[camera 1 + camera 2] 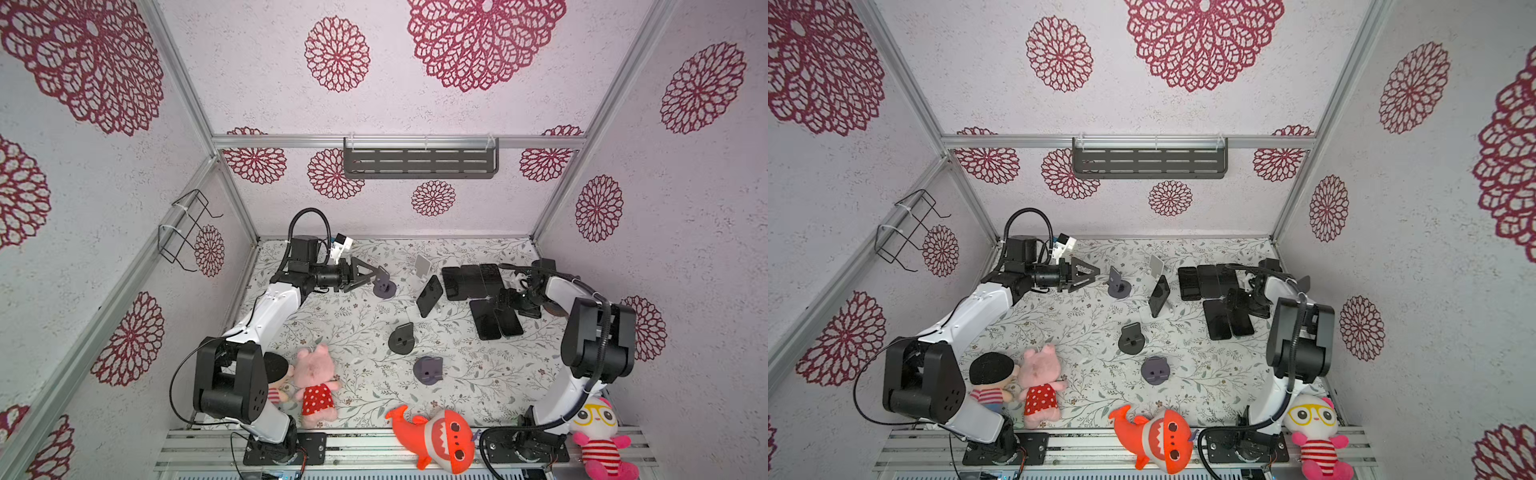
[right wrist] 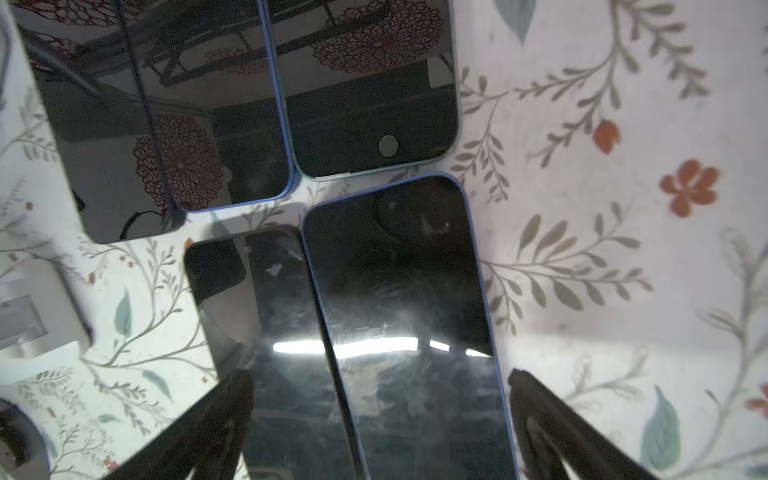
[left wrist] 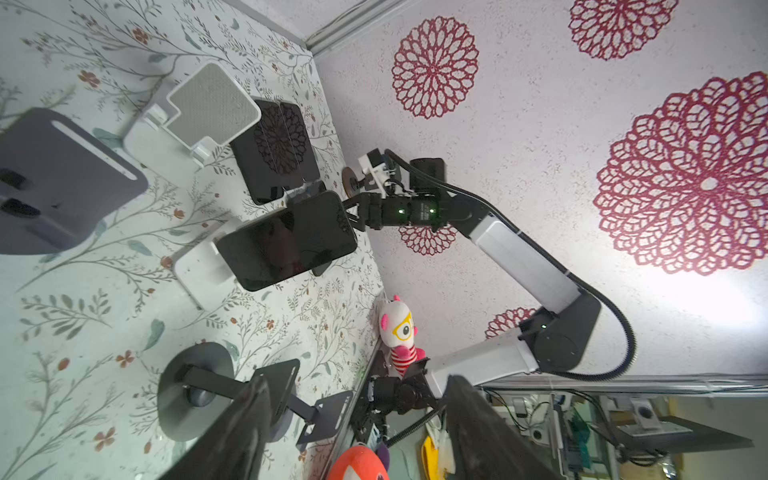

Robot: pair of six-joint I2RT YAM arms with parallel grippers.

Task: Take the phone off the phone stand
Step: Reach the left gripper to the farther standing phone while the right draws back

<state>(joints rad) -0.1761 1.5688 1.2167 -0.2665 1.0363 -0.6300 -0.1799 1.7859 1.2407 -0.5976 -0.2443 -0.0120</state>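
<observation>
A black phone [image 1: 430, 295] leans on a white phone stand [image 1: 412, 311] in the middle of the table; the left wrist view shows the phone [image 3: 286, 245] and its stand [image 3: 199, 274] too. My left gripper [image 1: 371, 276] is open and empty, left of the phone, beside a grey stand [image 1: 384, 286]. In the left wrist view its jaws [image 3: 357, 384] stand well apart. My right gripper [image 1: 502, 305] hangs open over two phones [image 2: 395, 311] lying flat on the table, its jaws [image 2: 380, 376] spread on either side of them, gripping nothing.
An empty white stand [image 1: 422, 266] stands behind the phone. A black stand [image 1: 401, 338] and another grey stand [image 1: 428, 370] sit nearer the front. Several phones [image 1: 471, 280] lie flat at the back right. Plush toys [image 1: 316, 384] line the front edge.
</observation>
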